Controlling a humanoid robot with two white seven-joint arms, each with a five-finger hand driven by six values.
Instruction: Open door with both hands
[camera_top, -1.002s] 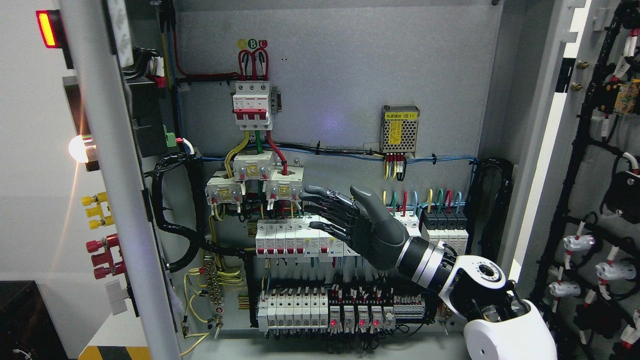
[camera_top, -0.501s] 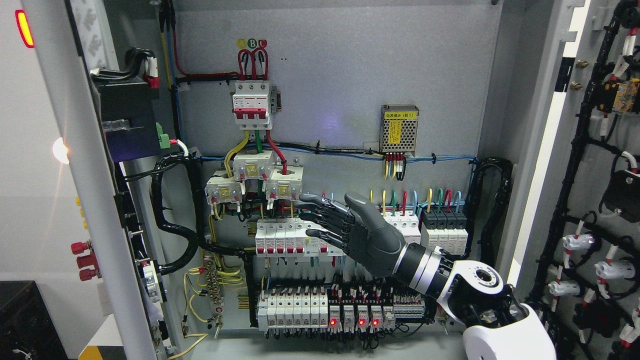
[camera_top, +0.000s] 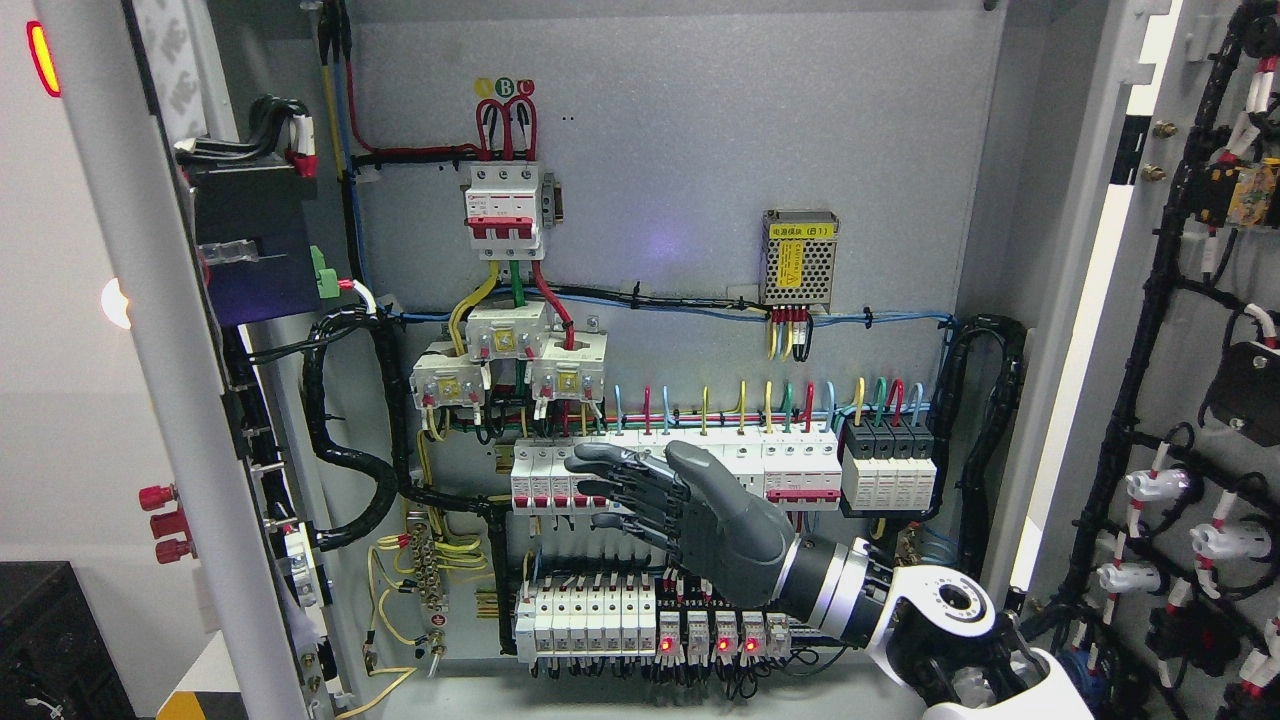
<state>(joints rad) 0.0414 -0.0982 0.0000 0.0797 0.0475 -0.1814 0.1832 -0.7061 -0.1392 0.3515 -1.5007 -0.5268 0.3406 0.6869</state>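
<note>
An electrical cabinet stands with both doors swung wide. The left door (camera_top: 150, 330) shows edge-on at the picture's left, its lamps and red terminals facing away. At the far right the right door (camera_top: 1180, 300) hangs outward, its inner face carrying black cable looms. My right hand (camera_top: 620, 490), dark grey with extended fingers (camera_top: 600, 465), floats in front of the breaker rows inside the cabinet, touching neither door and holding nothing. Its arm comes in from the lower right. The left arm is out of sight.
Inside the cabinet are a three-pole breaker (camera_top: 505, 210), a row of white breakers (camera_top: 680, 470), a lower row with red lights (camera_top: 700, 640) and a small power supply (camera_top: 798, 258). A black box (camera_top: 50, 640) sits at the lower left.
The left door swung further outward, then settled. My right hand dropped lower and moved slightly left, uncovering the coloured wires above the upper breaker row.
</note>
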